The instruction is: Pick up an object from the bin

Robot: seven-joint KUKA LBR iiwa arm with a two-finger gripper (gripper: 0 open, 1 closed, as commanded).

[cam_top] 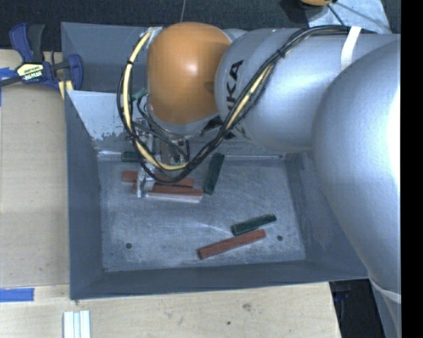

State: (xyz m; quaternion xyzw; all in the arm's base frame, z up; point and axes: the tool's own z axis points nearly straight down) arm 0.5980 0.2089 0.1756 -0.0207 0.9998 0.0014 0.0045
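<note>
My gripper [166, 146] hangs low at the back left of the bin floor, largely hidden under the arm's orange dome and cables. Right beneath it lies a red-brown bar [175, 186], with a pale silvery bar [176, 196] along its near side. Just to the right, a dark green bar [213, 174] lies tilted. A small red-brown piece [130, 177] and a dark green piece [130, 155] lie at the gripper's left. I cannot tell whether anything is held.
Nearer the front right of the floor lie a dark green stick [254, 224] and a longer red-brown stick [231, 246], side by side. The big silver arm covers the bin's right and back. The front left floor is bare.
</note>
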